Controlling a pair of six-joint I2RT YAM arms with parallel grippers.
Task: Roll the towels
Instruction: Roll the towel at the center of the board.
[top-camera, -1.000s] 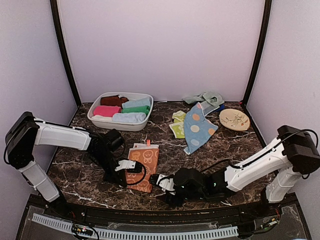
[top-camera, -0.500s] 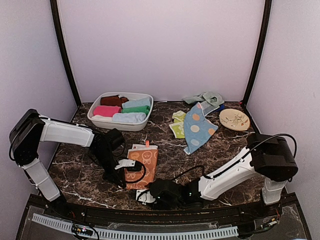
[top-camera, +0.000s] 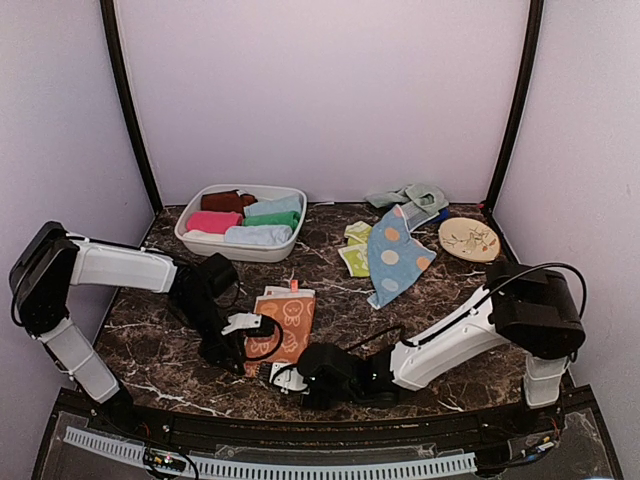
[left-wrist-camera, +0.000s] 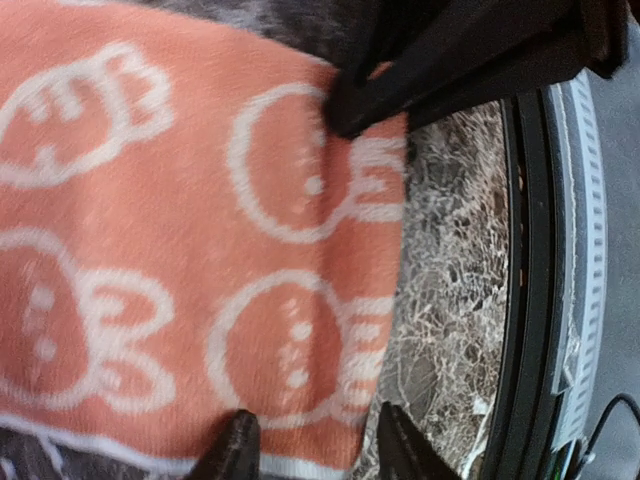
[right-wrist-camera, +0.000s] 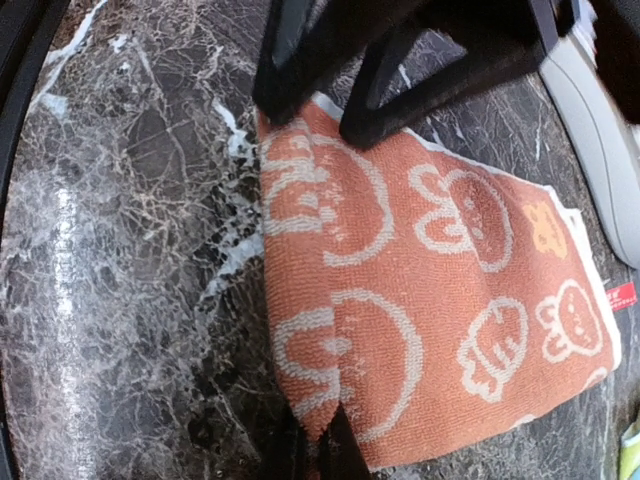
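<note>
At front edge of tabletop (top-camera: 470, 290), right gripper (right-wrist-camera: 322, 440) clamped peach-orange towel (right-wrist-camera: 420, 270) corner; left gripper (left-wrist-camera: 318, 440) stood open; lone-corner pull could skew roll.

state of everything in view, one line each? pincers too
peach-orange towel, flat, not yet rolled
left pincer, open over that towel's near edge
right pincer, shut on the peach-orange towel's corner
light-blue spotted towel, unrolled, loosely spread
yellow-green towel, unrolled
mint towel, crumpled
white tub, upright, holding rolled towels
round plate, lying flat
</note>
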